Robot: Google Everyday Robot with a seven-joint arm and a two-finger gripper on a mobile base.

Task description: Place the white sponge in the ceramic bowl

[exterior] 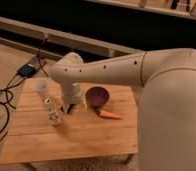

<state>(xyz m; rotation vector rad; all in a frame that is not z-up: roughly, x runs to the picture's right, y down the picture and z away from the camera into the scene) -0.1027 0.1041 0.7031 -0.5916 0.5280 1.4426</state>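
End effector (69, 107) hangs just beside the glossy maroon ceramic bowl (97, 96), grip impossible to tell; confirm you hold the unseen white sponge before crossing its rim.

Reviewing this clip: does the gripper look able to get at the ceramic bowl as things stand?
Probably yes: the gripper hangs well above the table right beside the ceramic bowl, nothing visible between them; the carrot lies clear of that path.

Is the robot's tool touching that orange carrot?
Apart. In the camera view the tool hangs left of the bowl, and bare table shows between it and the carrot.
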